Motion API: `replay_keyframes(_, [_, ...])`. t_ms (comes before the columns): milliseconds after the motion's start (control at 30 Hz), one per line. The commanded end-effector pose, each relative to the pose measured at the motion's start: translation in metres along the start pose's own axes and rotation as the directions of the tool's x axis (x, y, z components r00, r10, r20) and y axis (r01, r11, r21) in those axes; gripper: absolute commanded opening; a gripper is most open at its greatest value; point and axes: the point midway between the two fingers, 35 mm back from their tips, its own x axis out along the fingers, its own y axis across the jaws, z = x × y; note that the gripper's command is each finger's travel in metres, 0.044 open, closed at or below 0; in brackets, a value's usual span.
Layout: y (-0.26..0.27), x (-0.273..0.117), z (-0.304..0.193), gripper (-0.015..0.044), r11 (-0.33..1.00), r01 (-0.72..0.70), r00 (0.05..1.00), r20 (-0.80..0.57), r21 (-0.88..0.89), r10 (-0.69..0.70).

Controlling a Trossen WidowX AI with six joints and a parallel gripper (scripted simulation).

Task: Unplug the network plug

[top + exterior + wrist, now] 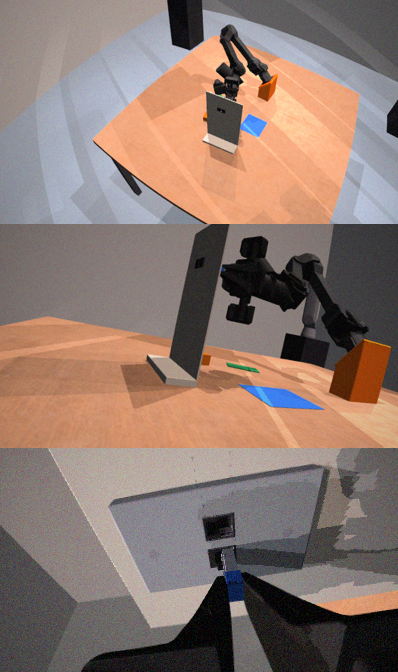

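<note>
The upright grey panel point(224, 125) point(192, 307) point(165, 548) stands on a pale foot. Its face toward the arm shows two dark sockets, one above the other, in the wrist view. The plug point(235, 588) point(223, 269) has a blue body and a clear grey front part, which reaches up to the lower socket point(215, 558); how deep it sits is hard to tell. My gripper point(232, 581) is shut on the blue body, one finger on each side. The tab cannot be made out clearly. The blue marked square point(253, 125) point(294, 400) lies flat on the table beside the panel.
A tall orange wedge-shaped block point(267, 91) point(365, 374) stands close to the arm's base. A small orange block point(205, 117) point(206, 359) lies near the panel on the arm's side. A flat green patch point(242, 367) lies on the table beneath the arm.
</note>
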Motion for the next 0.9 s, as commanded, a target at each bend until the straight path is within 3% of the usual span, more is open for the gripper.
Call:
replay_keyframes(0, [-0.001,-0.004,-0.001,0.0000,1.000,0.004,1.000,0.001,0.003,-0.004])
replay_keyframes(867, [-0.001,-0.015,0.000,0.0000,1.000,0.004,1.000,0.001,0.003,-0.004])
